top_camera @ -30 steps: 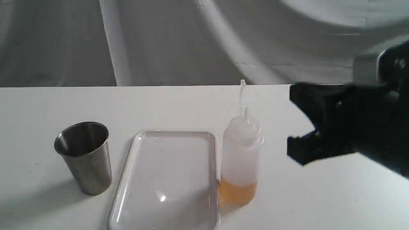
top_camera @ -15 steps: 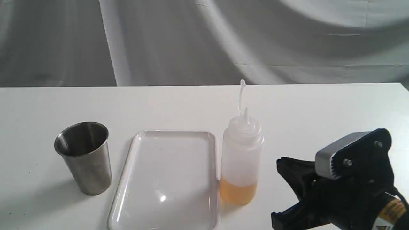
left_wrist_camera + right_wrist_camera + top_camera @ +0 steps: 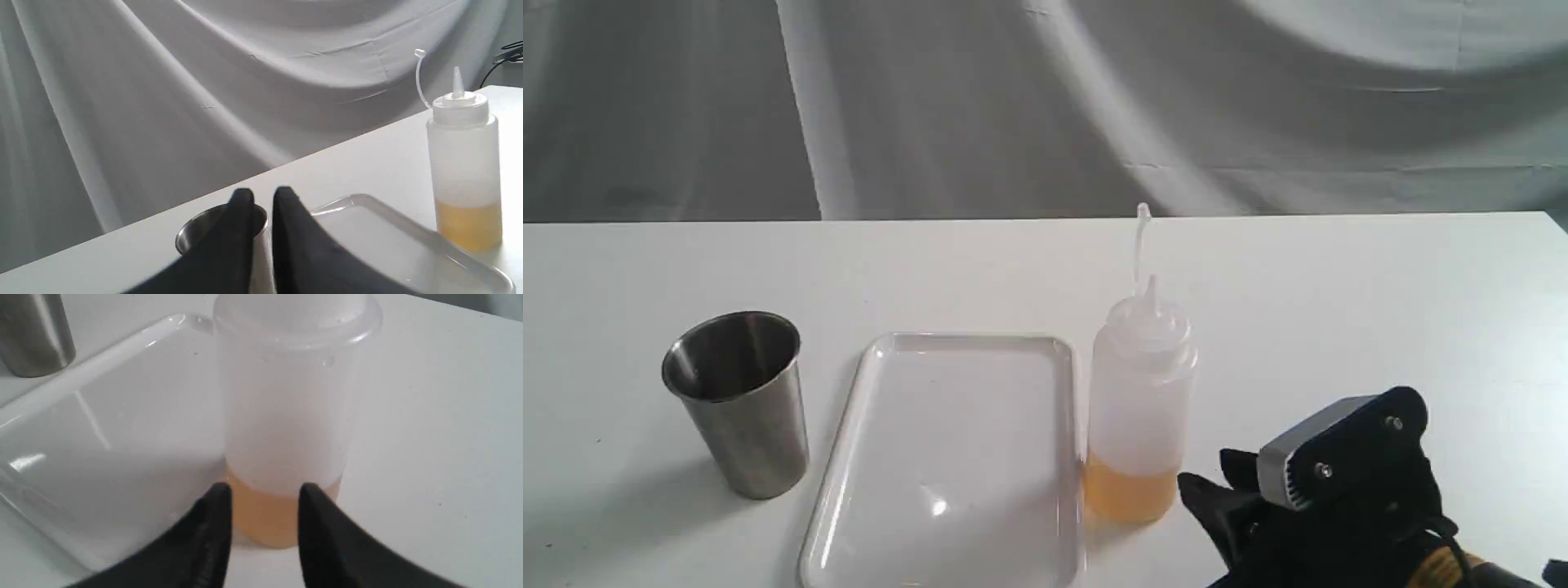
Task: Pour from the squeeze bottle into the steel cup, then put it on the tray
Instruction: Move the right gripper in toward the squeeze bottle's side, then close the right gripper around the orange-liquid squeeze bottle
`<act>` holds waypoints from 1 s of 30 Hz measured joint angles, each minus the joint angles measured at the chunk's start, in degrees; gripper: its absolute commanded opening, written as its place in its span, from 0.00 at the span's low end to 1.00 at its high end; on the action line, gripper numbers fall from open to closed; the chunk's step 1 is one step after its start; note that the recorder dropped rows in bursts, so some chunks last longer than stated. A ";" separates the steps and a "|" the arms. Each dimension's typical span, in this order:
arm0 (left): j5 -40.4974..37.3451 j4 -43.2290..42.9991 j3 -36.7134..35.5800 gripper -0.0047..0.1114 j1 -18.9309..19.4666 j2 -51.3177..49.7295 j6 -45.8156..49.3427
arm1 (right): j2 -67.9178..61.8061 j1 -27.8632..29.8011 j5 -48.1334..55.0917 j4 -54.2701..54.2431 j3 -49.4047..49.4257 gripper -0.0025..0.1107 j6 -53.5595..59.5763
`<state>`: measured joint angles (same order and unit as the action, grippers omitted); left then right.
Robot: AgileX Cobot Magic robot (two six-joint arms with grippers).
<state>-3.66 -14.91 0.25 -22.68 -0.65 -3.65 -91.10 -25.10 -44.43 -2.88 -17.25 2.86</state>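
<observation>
Right claw (image 3: 1205,474): low over surface at near right, wrist tilted, black fingers pointing left, parted with clear gap. Left claw (image 3: 263,192): fingers almost together, only slim gap between.

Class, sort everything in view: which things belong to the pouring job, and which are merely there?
Job: squeeze bottle, steel cup, tray, right gripper.
Merely there: table, grey backdrop cloth, left gripper.
</observation>
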 measured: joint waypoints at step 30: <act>0.00 0.00 0.00 0.11 0.00 0.00 0.00 | -8.59 0.00 -10.08 0.00 -1.33 0.82 -1.88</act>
<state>-3.66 -14.91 0.25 -22.68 -0.65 -3.65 -99.68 -25.10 -54.51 -2.88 -18.58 0.97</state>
